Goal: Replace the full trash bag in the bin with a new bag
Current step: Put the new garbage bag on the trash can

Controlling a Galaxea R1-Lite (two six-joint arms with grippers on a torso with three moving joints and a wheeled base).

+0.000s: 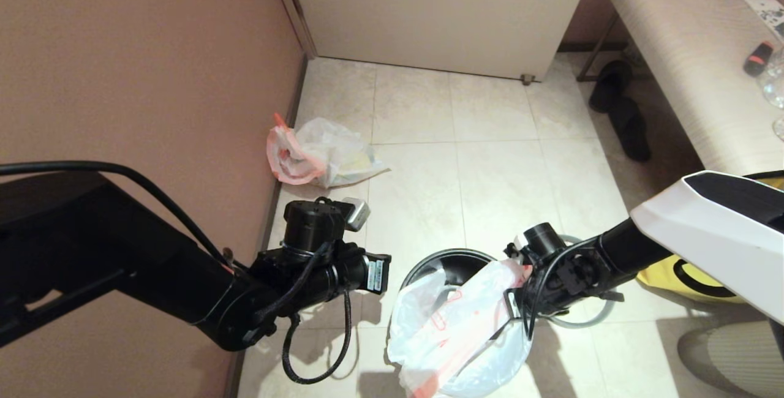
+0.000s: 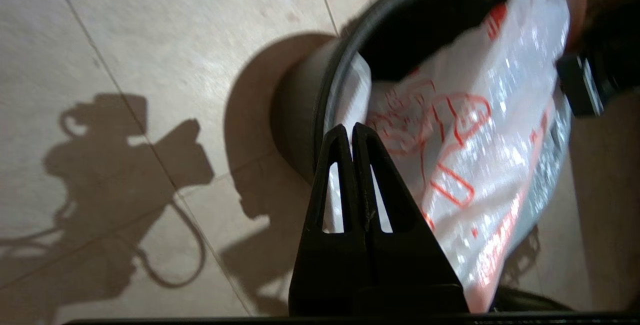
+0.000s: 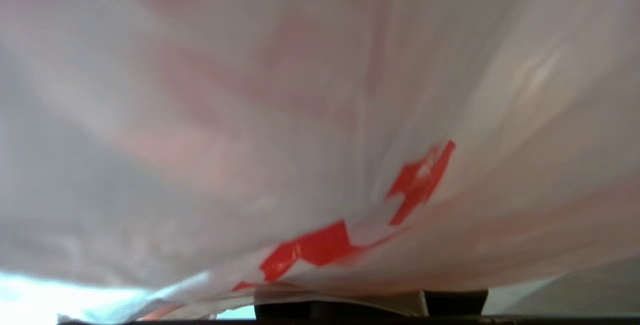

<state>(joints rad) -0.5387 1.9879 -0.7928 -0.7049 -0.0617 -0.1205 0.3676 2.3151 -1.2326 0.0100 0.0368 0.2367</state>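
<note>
Left arm: reaching in low from the left of the head view along the brown wall (image 1: pixel 141 61), its forearm angling toward the bin (image 1: pixel 450 261), its cable looping beneath.
Left gripper (image 2: pixel 352 132): pointing at the near rim of the bin, its two black fingers (image 2: pixel 332 165) pressing together with nothing between them; the tips are lying just beside the draped plastic, and contact cannot be told.
Right arm: stretching in from the right of the head view, white shell uppermost, wrist bending down over the bin's right edge.
Right gripper (image 1: pixel 517 303): pinching a fold of the new bag (image 1: pixel 456 324) at its right side; the wrist view is filling almost wholly with the plastic, so the fingers themselves are mostly hiding.
New bag: hanging across the bin's mouth and spilling down its front, red line drawing facing out, pink-red handle bunching up at the right wrist.
Bin: standing on the tiled floor (image 1: pixel 490 165) between the two arms, its far inside showing black; a grey ring (image 1: pixel 591 318) is lying on the floor under the right arm.
Full trash bag (image 1: pixel 318 153): sitting slumped on the floor against the wall, well apart from the bin, yellow showing through.
Yellow bag (image 1: pixel 680 275): peeking out beneath the right arm's shell.
</note>
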